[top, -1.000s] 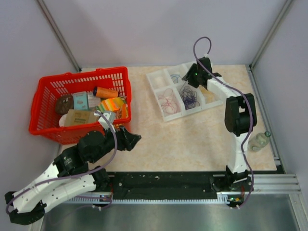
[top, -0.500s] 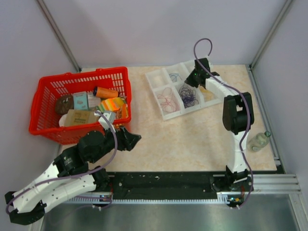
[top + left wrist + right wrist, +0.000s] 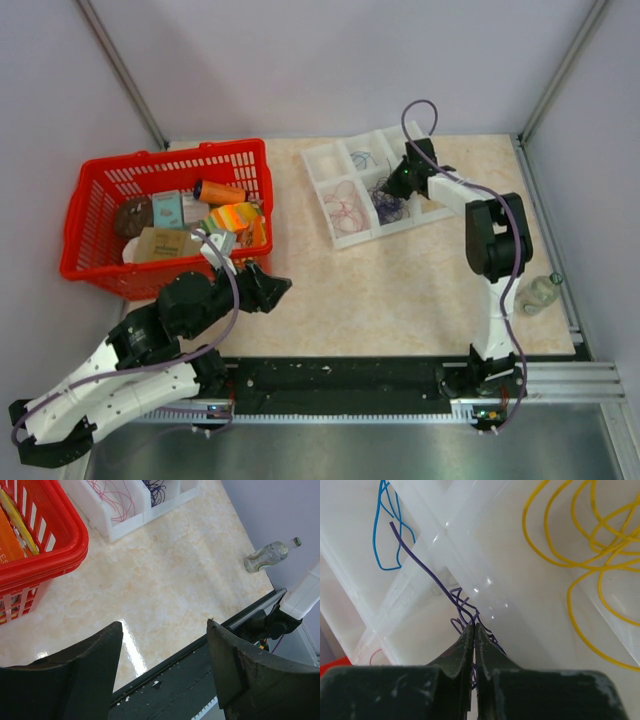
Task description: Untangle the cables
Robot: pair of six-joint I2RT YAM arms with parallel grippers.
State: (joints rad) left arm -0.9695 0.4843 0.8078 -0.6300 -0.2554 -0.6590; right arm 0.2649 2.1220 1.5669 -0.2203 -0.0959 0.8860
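R wrist cam: R gripper (image 3: 474, 627) is clenched, tips pinched together on the purple cables (image 3: 457, 607) in a compartment of the white divided tray (image 3: 445, 525). One purple strand runs from the tips up over a divider, its free end in the next compartment beside a blue cable (image 3: 385, 540). Yellow cable (image 3: 580, 555) loops in the compartment to the right. None of that fine detail reads from the top cam. There the R gripper (image 3: 395, 185) is just a dark head down over the purple bundle (image 3: 388, 207) in the tray's (image 3: 340, 235) middle near compartment, and the yellow can't be made out.

Top cam alone shows the layout: pink-red cables (image 3: 345, 205) in the near-left compartment, blue cable (image 3: 365, 160) behind the purple bundle, red basket (image 3: 100, 265) of packets at far L, plastic bottle (image 3: 535, 295) lying at the R table (image 3: 400, 290) edge.

L wrist cam: L gripper (image 3: 164, 625) released, jaws wide, nothing between them, hanging over bare table nr the front rail. It also catches the basket corner (image 3: 55, 535), pink-red cables (image 3: 117, 500) and bottle (image 3: 267, 556).

Vs a sec ago: R gripper was over the tray's back-right part with jaws apart; it's now come fwd onto the purple bundle and shut. Tray's near corner sits slightly further L. L arm barely changed.
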